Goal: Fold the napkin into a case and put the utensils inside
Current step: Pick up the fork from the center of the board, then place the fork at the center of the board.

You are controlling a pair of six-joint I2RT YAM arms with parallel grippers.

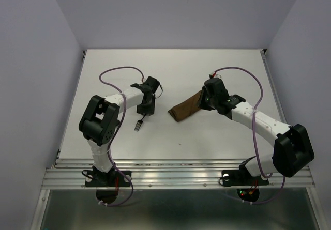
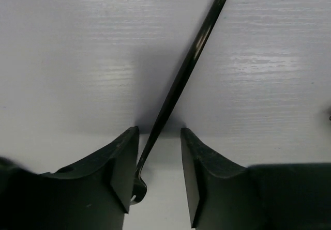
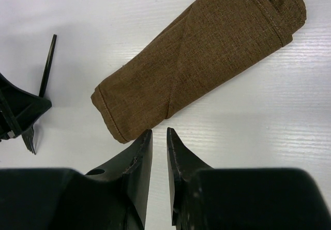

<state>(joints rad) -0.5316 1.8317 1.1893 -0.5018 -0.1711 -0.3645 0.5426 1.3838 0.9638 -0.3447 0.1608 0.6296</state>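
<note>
Case [image 1: 187, 107] lies diagonal, near-left to far-right; fork [image 1: 138, 124] tines point nearward.

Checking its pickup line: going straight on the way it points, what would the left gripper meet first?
Likely the fork between the left gripper's fingers, with the table just behind; depth is unclear.

The case [image 3: 207, 59], brown cloth folded into a narrow pouch, lies flat just ahead of the right gripper [image 3: 159, 133], slanting away to its right. A thin dark fork [image 2: 181, 80] lies between the fingers of the left gripper [image 2: 159, 132], handle pointing ahead, tines back.
</note>
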